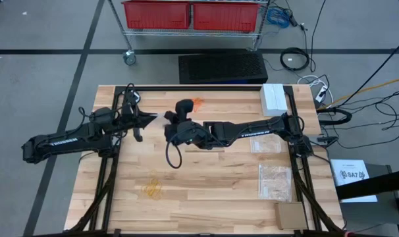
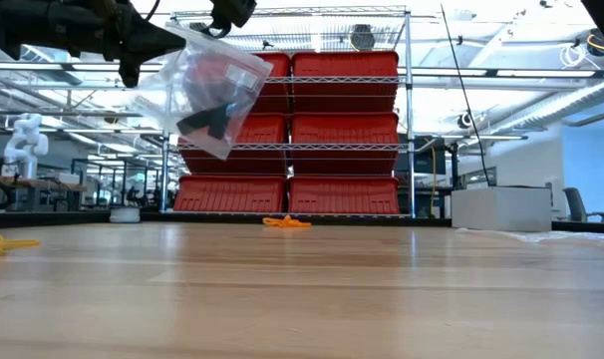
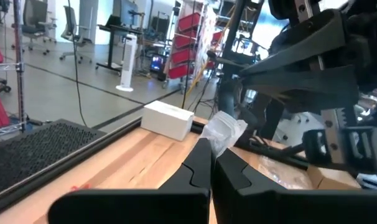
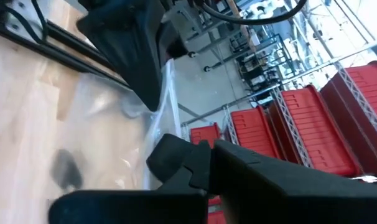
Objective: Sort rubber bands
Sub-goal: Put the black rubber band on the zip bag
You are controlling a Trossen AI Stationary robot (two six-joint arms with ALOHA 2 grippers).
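The room is bright, with even light from the ceiling. Shadows on the table [image 1: 206, 191] are soft and weak. In the low view, the near wood is blurred and the windows behind glare. Both wrist views show their fingers out of focus.

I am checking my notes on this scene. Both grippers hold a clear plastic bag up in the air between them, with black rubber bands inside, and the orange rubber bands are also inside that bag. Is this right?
Not quite. The orange rubber bands are not in the clear plastic bag; they lie loose on the table, as the low view shows. The rest holds: the left gripper and right gripper hold the bag up between them, with black rubber bands inside.
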